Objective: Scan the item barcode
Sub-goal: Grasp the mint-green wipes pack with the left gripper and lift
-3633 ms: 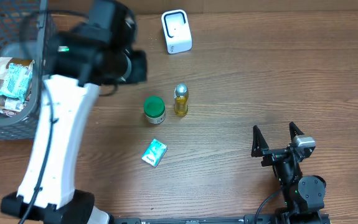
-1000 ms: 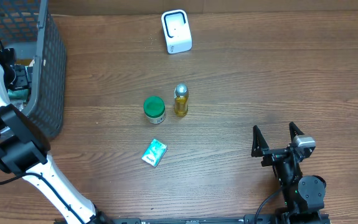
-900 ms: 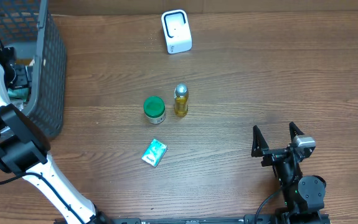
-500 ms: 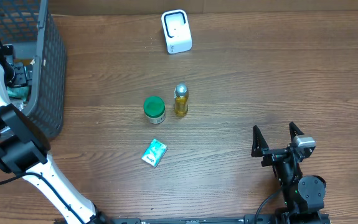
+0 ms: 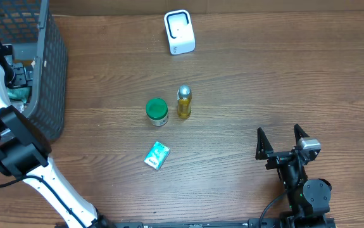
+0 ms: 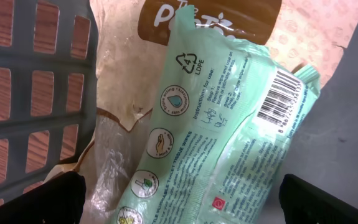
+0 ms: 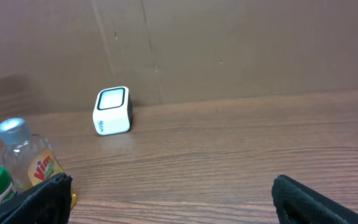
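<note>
My left tool [image 6: 180, 198] hangs spread wide inside the basket [image 6: 35, 60], right over the green tissue pack [image 6: 210, 155], whose barcode [image 6: 284, 102] faces up. My right tool [image 5: 279, 134] also stands wide and empty, across the desk [image 5: 264, 76], well apart from the basket.

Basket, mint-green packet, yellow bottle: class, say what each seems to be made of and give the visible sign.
Basket: grey moulded plastic, matte; thick lattice bars.
Mint-green packet: thin plastic film, slight sheen; crinkles and a printed LDPE mark.
Yellow bottle: clear, probably plastic, glossy; liquid shows through; cap looks silvery, metal or plastic unclear.
</note>
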`<state>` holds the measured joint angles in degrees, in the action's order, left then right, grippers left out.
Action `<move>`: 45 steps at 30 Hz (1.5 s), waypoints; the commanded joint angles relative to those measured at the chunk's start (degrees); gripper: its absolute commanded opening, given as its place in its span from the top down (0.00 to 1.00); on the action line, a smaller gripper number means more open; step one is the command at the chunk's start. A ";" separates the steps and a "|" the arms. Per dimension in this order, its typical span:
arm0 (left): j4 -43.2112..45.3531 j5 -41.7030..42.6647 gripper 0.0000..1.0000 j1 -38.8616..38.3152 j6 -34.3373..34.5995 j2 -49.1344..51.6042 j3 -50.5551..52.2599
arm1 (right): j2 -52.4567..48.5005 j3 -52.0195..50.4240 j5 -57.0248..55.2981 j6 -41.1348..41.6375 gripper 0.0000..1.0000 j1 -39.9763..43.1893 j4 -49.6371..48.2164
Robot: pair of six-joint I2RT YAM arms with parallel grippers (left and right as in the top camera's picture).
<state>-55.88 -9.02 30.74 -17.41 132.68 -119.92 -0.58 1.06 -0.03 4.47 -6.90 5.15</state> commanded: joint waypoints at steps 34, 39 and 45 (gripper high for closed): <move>1.11 -1.33 0.88 -0.50 4.83 0.44 -5.70 | 0.42 -0.61 -0.26 -0.24 0.00 -0.39 -0.33; 0.24 6.19 0.88 -0.57 9.05 -8.07 -16.52 | 0.42 -0.61 -0.26 -0.24 0.00 -0.39 -0.33; -0.76 11.26 0.87 -2.40 12.70 -20.00 -19.74 | 0.42 -0.61 -0.26 -0.24 0.00 -0.39 -0.33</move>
<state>-55.90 -2.15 29.80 -8.71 122.41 -136.44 -0.58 1.06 -0.03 4.45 -6.90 5.17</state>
